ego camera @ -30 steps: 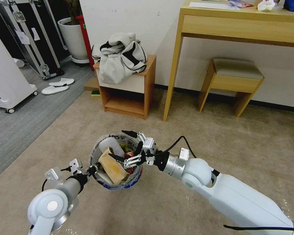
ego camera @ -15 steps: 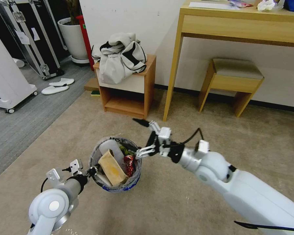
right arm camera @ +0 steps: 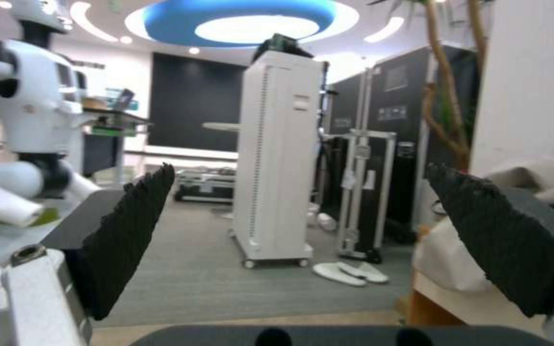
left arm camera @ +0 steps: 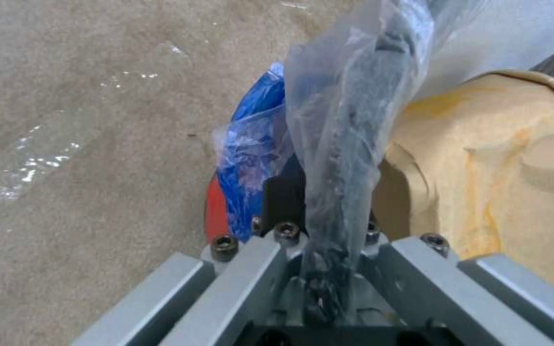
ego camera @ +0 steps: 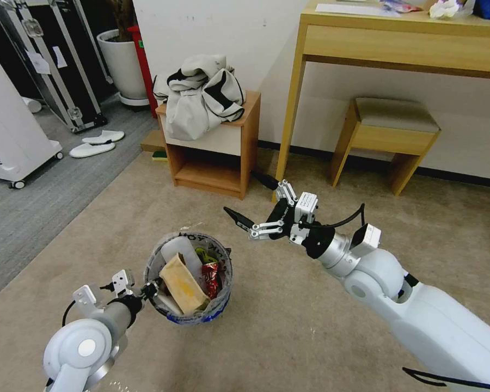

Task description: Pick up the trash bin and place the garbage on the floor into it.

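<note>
Carpet (ego camera: 288,332) lies bare around the trash bin (ego camera: 188,272), rim clenched in left gripper (ego camera: 149,287) jaws; right gripper (ego camera: 253,201) jaws released.

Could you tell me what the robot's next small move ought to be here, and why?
Probably lower the trash bin to the floor: the left gripper is clamped on its rim, the cardboard scrap and red wrapper lie inside, and the right gripper is open and holds nothing.
</note>
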{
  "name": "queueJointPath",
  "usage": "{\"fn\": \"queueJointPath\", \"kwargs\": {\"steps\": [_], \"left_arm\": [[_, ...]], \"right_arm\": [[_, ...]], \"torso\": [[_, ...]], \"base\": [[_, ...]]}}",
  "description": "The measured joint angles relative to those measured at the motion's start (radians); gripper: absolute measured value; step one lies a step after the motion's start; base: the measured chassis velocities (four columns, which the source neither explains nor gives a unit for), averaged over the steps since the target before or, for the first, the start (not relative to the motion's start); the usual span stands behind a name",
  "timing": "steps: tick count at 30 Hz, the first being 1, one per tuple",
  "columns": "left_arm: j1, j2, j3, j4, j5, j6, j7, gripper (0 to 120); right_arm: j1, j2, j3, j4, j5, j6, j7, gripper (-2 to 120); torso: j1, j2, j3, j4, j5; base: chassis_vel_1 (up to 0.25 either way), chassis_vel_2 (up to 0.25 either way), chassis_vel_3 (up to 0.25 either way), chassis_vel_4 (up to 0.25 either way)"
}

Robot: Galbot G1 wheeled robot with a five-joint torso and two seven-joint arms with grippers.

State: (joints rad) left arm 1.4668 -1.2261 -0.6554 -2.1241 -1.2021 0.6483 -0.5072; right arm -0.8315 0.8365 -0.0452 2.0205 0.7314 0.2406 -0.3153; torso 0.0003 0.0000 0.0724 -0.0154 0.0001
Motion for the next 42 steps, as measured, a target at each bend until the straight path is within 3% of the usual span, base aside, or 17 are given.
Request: {"fn": "queueJointPath", "kwargs": {"steps": [11,19,35,42], "left_arm": [[0.005,-0.013,-0.003,0.006,0.036,-0.006,0.001,0],[-0.001,-0.018,0.014,0.025,0.055,-0.006,0.0,0],[-0.02,-0.017,0.041,0.04,0.06,-0.002,-0.038,0],[-0.027,-0.011,0.045,0.046,0.056,-0.001,-0.041,0]], "right_arm": [[-0.273,0.095,0.233,0.003,-0.24,0.062,0.044,100],[-0.484,0.137,0.389,0.04,-0.37,0.133,0.015,100],[-0.621,0.19,0.481,0.077,-0.412,0.172,-0.047,100],[-0.659,0.283,0.546,0.069,-0.545,0.267,-0.07,100]], "torso": [[0.0,0.0,0.0,0.0,-0.0001],[0.0,0.0,0.0,-0.0002,-0.0001],[0.0,0.0,0.0,0.0,-0.0002],[0.0,0.0,0.0,0.0,-0.0001]], "base": [[0.0,0.0,0.0,0.0],[0.0,0.0,0.0,0.0],[0.0,0.0,0.0,0.0],[0.0,0.0,0.0,0.0]]}}
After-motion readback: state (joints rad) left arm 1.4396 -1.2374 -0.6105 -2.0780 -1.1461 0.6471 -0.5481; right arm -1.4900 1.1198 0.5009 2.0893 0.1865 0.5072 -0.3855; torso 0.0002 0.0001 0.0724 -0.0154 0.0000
